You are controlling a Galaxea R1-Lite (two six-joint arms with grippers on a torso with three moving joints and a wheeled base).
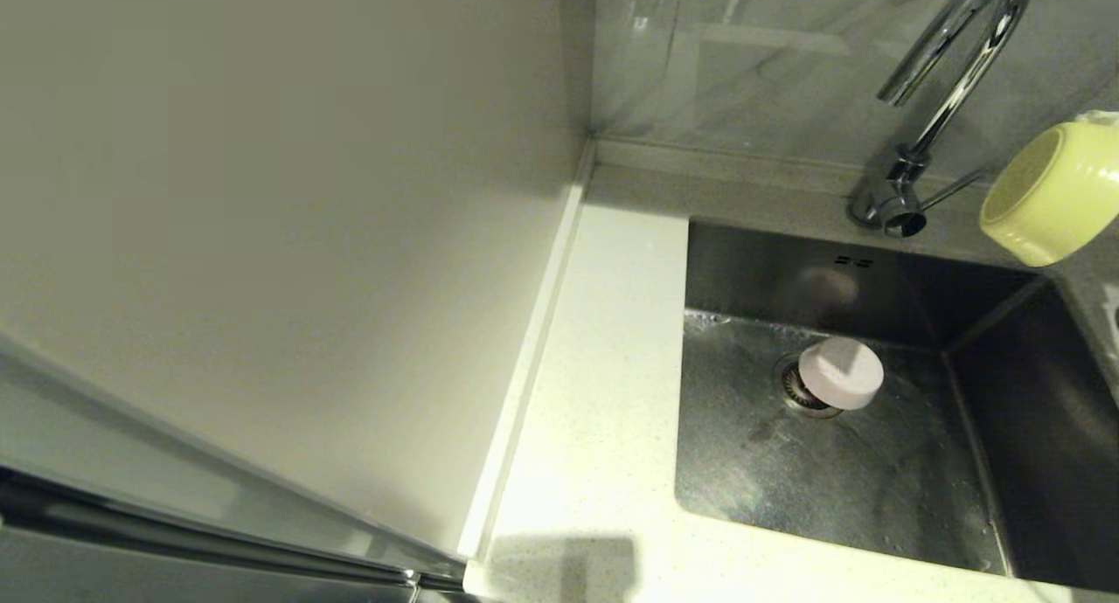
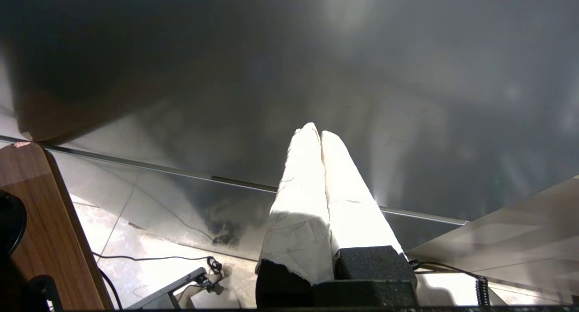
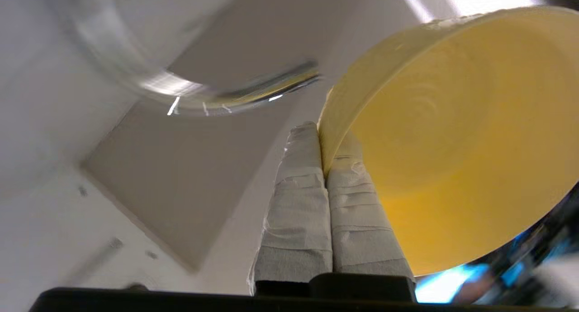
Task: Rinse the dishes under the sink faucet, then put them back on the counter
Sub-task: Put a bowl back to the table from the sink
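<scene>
— Dishes first: where are they?

— Two show. The yellow-green bowl (image 1: 1053, 194) is at the right edge of the head view, up in the air and tipped on its side, its base facing the left of the frame. It sits just right of the faucet (image 1: 948, 79) and above the far right corner of the sink (image 1: 1005, 428). The pale pink bowl (image 1: 841, 372) lies upside down on the sink floor, centre right of the frame, partly covering the round drain (image 1: 794, 391).

— What holds the yellow-green one?

— The right gripper (image 3: 322, 144). In the right wrist view its taped jaws pinch the bowl's rim, one finger outside the wall and one inside, with the bowl's yellow interior filling the right half of that frame. Only a bit of the gripper's taped fingertips shows in the head view.

— And the faucet?

— A chrome gooseneck in the upper right of the head view, its spout curving over toward the left; the thin side lever (image 1: 953, 190) points right, toward the bowl. No stream of water is visible under the spout.

— The left gripper?

— The left gripper (image 2: 320, 133) appears only in its own wrist view, jaws pressed together with nothing between them, pointing at a dark glossy panel (image 2: 289, 77).

— The tabletop?

— The tabletop (image 1: 594, 393) is a white speckled strip running down the middle of the head view, left of the sink, with a cream wall panel (image 1: 262, 236) beside it.
</scene>
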